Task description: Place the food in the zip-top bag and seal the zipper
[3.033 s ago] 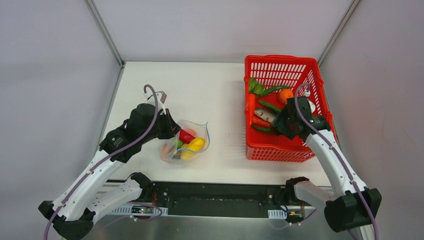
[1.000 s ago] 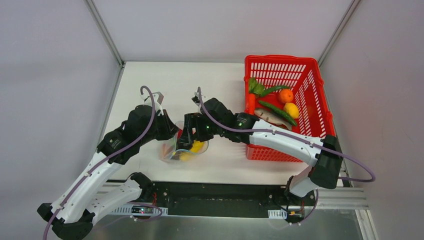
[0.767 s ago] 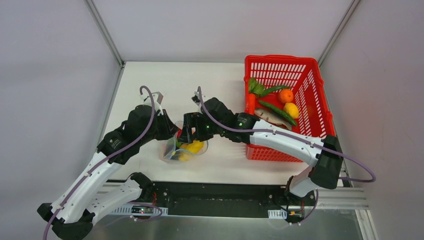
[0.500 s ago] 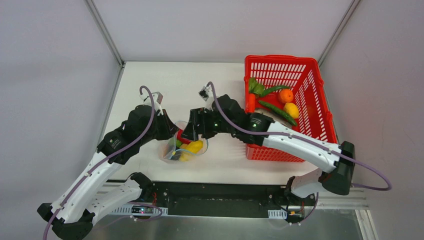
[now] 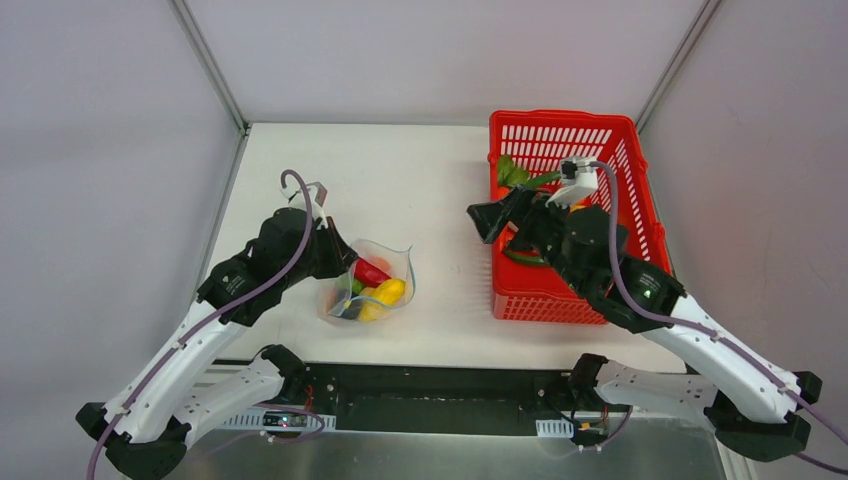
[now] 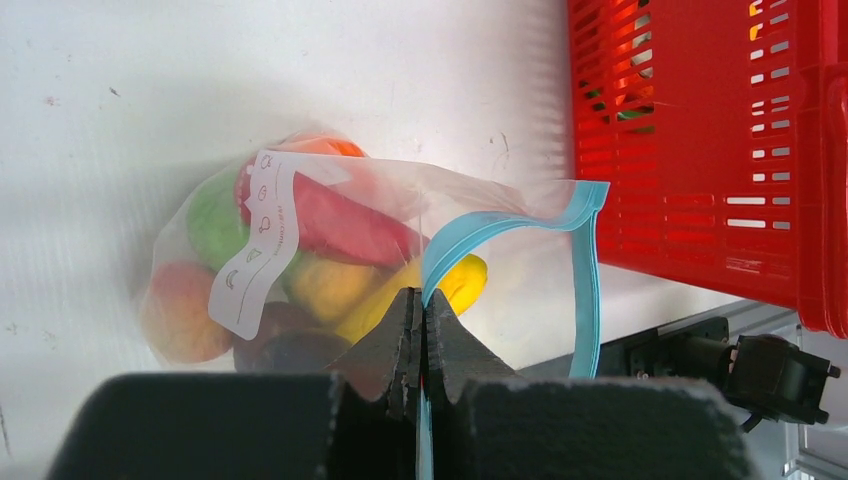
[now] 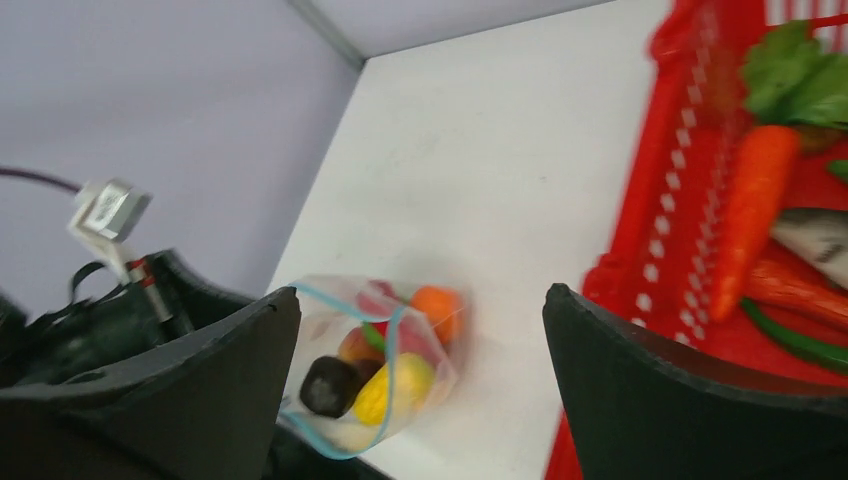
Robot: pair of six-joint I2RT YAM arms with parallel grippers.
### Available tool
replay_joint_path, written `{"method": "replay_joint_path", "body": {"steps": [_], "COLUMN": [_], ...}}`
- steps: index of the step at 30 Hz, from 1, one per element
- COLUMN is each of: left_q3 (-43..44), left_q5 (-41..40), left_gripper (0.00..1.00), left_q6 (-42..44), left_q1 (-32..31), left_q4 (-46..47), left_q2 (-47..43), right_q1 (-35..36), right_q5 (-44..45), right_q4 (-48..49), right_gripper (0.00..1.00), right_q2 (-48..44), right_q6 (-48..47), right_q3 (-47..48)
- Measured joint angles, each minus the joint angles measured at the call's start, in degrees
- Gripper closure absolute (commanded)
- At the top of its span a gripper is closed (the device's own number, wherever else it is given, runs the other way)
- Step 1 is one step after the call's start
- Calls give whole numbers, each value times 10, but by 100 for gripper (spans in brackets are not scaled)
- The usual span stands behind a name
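- While your left gripper (image 6: 421,300) has its jaws pinched tight on the bag (image 6: 300,250) rim, right at the zipper (image 6: 590,270), the bag sits on the table (image 5: 440,170) left of the basket (image 5: 560,117) with its mouth open.
- Your right gripper (image 7: 420,295) hangs by the basket's left wall, jaws spread wide with nothing between them.
- That bag is thin, clear, crinkly film, so it's light and floppy. My guess is it slumps shut if you let go. The rim is the sensible place to hold, since the zipper strip looks like the stiffest part.
- Food (image 6: 335,225) inside looks like smooth hard plastic: rounded balls, a long red piece and a yellow one. It's probably light but slippery, so I'd grab each piece across its middle.
- The basket is stiff red mesh, with a carrot (image 7: 755,205) and green leafy bits in it.
- Sealing will likely need both zipper halves lined up flat, and the bulging load may fight that.
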Motion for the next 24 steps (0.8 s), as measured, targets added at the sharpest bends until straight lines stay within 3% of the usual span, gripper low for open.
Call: {"method": "replay_joint_path", "body": {"steps": [14,18,24], "left_q3": [7,7,7], "left_q5": [1,1,1], "left_gripper": [100,100,100], "left_q6": [-1,-1,-1], "left_q1": [0,0,0], "left_q4": [1,0,0], "left_q2": [14,12,10], "right_q1": [-115,-206,-423], "right_q5": [86,79,-12], "right_q4": [-177,-207,-204], "right_gripper": [4,3,3], "right_q2": [-3,25,93], "right_q6": [33,33,14], "right_q3": [-5,-5,-14]}}
